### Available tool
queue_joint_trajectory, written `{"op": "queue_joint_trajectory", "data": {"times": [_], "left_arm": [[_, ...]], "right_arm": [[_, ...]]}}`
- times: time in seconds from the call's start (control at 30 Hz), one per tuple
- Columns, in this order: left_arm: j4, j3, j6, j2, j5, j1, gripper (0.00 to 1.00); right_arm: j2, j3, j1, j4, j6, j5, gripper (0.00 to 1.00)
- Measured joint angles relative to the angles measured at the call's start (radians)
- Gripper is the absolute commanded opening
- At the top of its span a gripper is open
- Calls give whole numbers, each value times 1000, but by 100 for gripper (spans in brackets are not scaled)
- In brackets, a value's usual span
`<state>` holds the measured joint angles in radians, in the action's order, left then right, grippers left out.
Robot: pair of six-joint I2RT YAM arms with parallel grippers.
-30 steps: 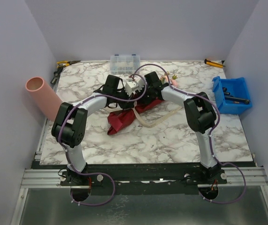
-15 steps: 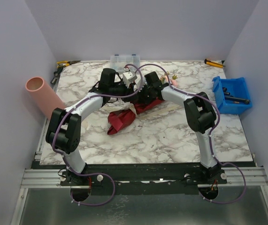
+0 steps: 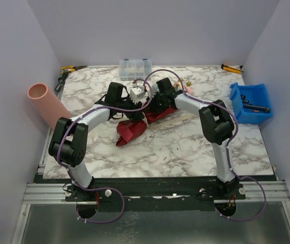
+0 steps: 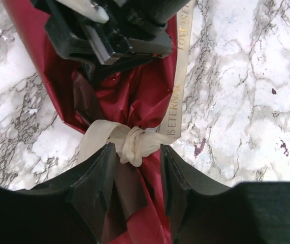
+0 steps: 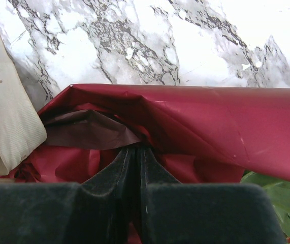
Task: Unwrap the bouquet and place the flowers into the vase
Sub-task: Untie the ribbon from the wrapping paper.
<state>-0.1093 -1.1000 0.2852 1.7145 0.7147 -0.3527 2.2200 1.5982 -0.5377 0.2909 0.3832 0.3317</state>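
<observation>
The task is at its first stage. The bouquet point(image 3: 134, 124) lies flat in the middle of the worktop point(image 3: 185, 147), between the two arms. Its maroon wrap point(image 5: 195, 117) is closed around the stems, and the beige ribbon point(image 4: 178, 101) is still knotted at the neck. The left hand point(image 4: 137, 152) straddles that knot point(image 4: 129, 145), its jaws parted to either side and gripping nothing. The right hand point(image 5: 136, 152) is pinched shut on a fold of the wrap, further up the bundle. Pink blooms and green leaves peek out from the far end of the sheet. The vase point(image 3: 45, 101) stands upright at the left edge of the worktop, well apart from the bouquet and with no flowers in it. Untying, unwrapping and moving the flowers all appear still to do.
</observation>
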Motion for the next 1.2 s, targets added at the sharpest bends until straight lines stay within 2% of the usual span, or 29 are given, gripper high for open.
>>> {"op": "queue_joint_trajectory", "data": {"times": [0.1, 0.33, 0.57, 0.7, 0.77, 0.87, 0.93, 1.03, 1.2], "left_arm": [[0, 1, -8, 0, -3, 11, 34], [34, 19, -57, 0, -5, 22, 1], [53, 23, -99, -6, -3, 21, 0], [61, 23, -114, -10, 2, 22, 0], [69, 26, -124, -11, 8, 22, 0], [79, 33, -134, -11, 23, 22, 27], [83, 38, -137, -11, 42, 22, 39], [85, 57, -146, -19, 76, 22, 44], [86, 104, -148, -61, 135, 22, 44]], "right_arm": [[-9, -3, 0, -3, 0, 0, 13], [-37, -27, 0, -21, 2, -18, 17], [-91, -56, -1, 44, -2, -57, 31], [-138, -69, 1, 113, -16, -63, 46], [-161, -72, 2, 139, -23, -61, 49], [-203, -77, 3, 167, -27, -50, 49], [-241, -84, 3, 175, -28, -27, 49], [-305, -93, 4, 180, -29, 20, 50], [-411, -118, 4, 189, -26, 140, 50]]}}
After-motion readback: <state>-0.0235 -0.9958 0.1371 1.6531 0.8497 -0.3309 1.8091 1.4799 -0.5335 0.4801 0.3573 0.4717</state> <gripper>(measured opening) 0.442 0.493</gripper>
